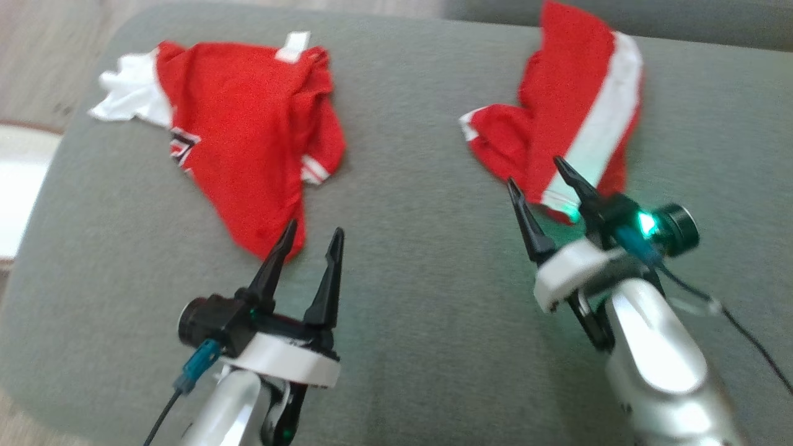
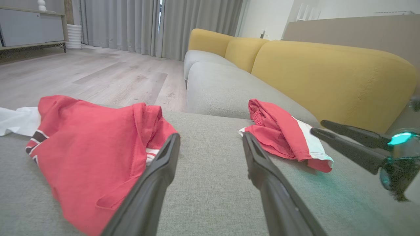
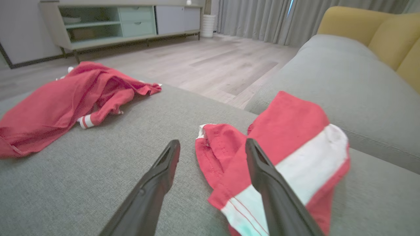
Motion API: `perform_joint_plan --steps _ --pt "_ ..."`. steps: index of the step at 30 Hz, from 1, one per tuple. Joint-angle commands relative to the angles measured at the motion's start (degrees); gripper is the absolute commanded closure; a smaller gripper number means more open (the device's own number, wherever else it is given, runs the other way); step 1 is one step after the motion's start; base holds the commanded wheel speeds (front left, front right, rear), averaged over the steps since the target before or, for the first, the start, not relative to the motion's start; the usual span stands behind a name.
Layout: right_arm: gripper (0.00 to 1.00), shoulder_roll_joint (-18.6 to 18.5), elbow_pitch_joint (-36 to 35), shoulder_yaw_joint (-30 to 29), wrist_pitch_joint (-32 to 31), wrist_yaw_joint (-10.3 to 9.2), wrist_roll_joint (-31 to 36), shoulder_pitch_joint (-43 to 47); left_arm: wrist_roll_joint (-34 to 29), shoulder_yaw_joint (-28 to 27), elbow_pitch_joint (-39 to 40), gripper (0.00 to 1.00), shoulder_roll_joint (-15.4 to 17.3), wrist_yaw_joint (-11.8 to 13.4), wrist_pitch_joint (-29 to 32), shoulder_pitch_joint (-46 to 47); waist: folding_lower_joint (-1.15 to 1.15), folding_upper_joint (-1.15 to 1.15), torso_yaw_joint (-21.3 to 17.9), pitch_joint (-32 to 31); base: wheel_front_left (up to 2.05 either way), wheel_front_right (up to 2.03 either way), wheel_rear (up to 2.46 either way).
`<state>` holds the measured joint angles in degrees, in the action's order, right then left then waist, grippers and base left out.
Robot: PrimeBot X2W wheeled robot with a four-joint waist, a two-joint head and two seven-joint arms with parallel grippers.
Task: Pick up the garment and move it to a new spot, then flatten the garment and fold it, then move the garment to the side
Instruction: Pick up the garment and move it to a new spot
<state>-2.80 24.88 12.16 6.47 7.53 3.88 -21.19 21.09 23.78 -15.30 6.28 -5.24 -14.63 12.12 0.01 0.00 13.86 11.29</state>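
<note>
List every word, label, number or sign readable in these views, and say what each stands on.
No text can be read in any view.
On the red shirt, the white tag at its far edge: too blurred to read.
On the same shirt, the black-and-white print: partly hidden, no letter legible.
On the red-and-white shorts: no lettering visible.

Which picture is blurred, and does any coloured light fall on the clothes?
Head view: soft all over; the green lamp by the right gripper tints the white stripe of the red shorts. Left wrist view: sharpest, seams of the red shirt read clearly. Right wrist view: slightly soft, with a faint green tint on the stripe at the bottom edge.
</note>
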Motion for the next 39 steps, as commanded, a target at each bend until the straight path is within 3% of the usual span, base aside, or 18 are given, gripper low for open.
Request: perform_joint_plan --steps 1,11,18,20,24,29,34,35,39 --pt "0.00 -0.1 1.6 1.7 -1.5 -0.04 1.4 -4.0 -0.4 -2.0 1.0 0.00 -0.4 -0.6 -0.4 3.3 -0.01 0.00 3.0 1.8 0.00 0.00 0.00" --pt "0.00 -2.2 20.8 -1.9 -8.8 -0.04 14.1 -15.5 -0.8 -2.3 -0.5 0.00 -2.8 -1.9 -0.4 4.3 -0.01 0.00 9.1 3.9 0.00 0.00 0.00" --pt "0.00 -2.3 28.0 -4.2 -11.2 -0.04 16.5 -18.0 -0.9 -2.7 -0.8 0.00 -3.2 -2.1 -0.4 4.1 -0.01 0.00 10.1 4.8 0.00 0.00 0.00" --pt "1.00 -2.2 29.2 -5.4 -11.0 -0.04 16.9 -18.6 -1.0 -3.0 -0.9 0.00 -3.3 -2.2 -0.4 4.2 -0.01 0.00 9.8 5.0 0.00 0.00 0.00" --pt "1.00 -1.2 29.8 -7.4 -7.7 -0.04 16.9 -19.4 -1.4 -3.6 -1.1 0.00 -3.3 -2.2 -0.4 4.6 -0.01 0.00 8.4 4.7 0.00 0.00 0.00" --pt "1.00 -0.2 28.9 -7.5 1.0 -0.04 12.9 -20.2 -1.9 -3.9 -1.3 0.00 -3.4 -2.2 -0.4 4.6 -0.01 0.00 5.5 3.0 0.00 0.00 0.00" --pt "1.00 -0.1 23.1 5.6 7.0 -0.04 -5.4 -21.7 -2.1 -4.6 -1.3 0.00 -3.2 -2.2 -0.4 4.0 -0.01 0.00 1.8 0.7 0.00 0.00 0.00" --pt "1.00 -0.1 17.5 10.7 7.7 -0.04 -12.4 -22.3 -2.2 -5.4 -1.1 0.00 -2.9 -2.2 -0.4 3.5 -0.01 0.00 -0.2 0.0 0.00 0.00 0.00" --pt "1.00 -0.1 5.6 16.2 8.4 -0.04 -21.6 -23.1 -1.8 -7.0 -0.7 0.00 -2.4 -2.2 -0.4 2.2 -0.01 0.00 -4.2 -1.5 0.00 0.00 0.00"
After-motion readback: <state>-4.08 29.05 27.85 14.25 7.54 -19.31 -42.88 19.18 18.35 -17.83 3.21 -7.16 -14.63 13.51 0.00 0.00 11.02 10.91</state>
